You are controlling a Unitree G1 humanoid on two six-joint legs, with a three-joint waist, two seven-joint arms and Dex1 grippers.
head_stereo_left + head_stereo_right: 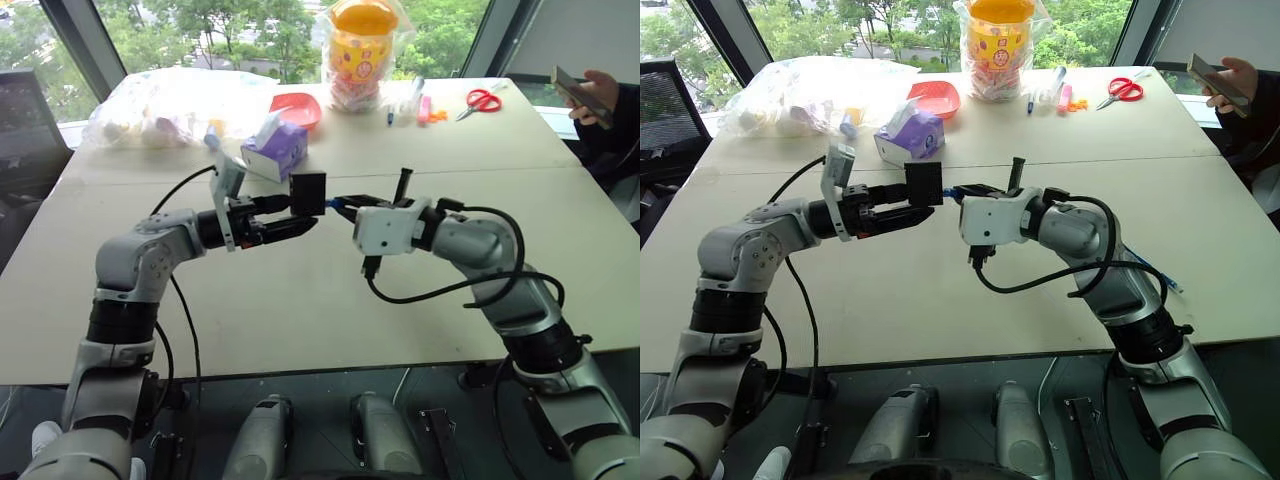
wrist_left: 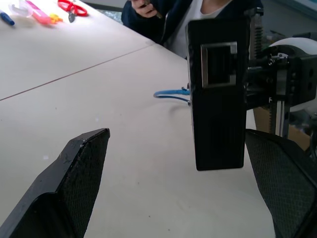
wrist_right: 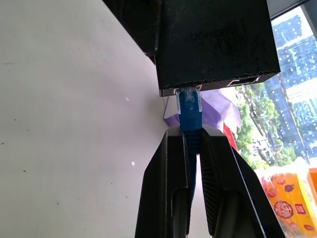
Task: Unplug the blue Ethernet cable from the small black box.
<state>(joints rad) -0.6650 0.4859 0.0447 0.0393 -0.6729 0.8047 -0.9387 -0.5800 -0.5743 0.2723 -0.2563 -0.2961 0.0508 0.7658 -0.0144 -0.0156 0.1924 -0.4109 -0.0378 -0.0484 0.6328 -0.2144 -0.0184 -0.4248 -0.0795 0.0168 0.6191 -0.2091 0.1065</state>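
The two arms are meeting in mid-air over the desk (image 1: 300, 300), with the box (image 1: 308, 194) hanging between them, lifted clear of the surface. The right pincer (image 3: 194, 136) is clenching on the cable (image 3: 189, 106) just behind its plug, and the plug is still sitting in the box's port. The rest of the blue cord is trailing back past the right arm onto the desk. The left pincer (image 1: 292, 217) is standing fully released; in its wrist view the fingers (image 2: 74, 168) are gaping on either side of the box, and from the head views I cannot quite tell whether one finger is touching it.

So the box appears to be hanging from the plug alone, and that is the main risk. If the right pincer pulls before the left one closes, the box is simply going to follow the cable, or drop to the desk if the plug lets go. The grip is also sitting on the cord rather than on the latch tab, so a straight tug may strain the cord or slip along it while the clip stays locked.

Farther back, a purple tissue box (image 1: 276, 148), a red bowl (image 1: 297, 107), plastic bags (image 1: 170, 105), a yellow tub (image 1: 360, 50) and red scissors (image 1: 484, 99) are lying on the desk, well apart from the work; a person's hand (image 1: 600, 92) is holding a phone at the far right corner
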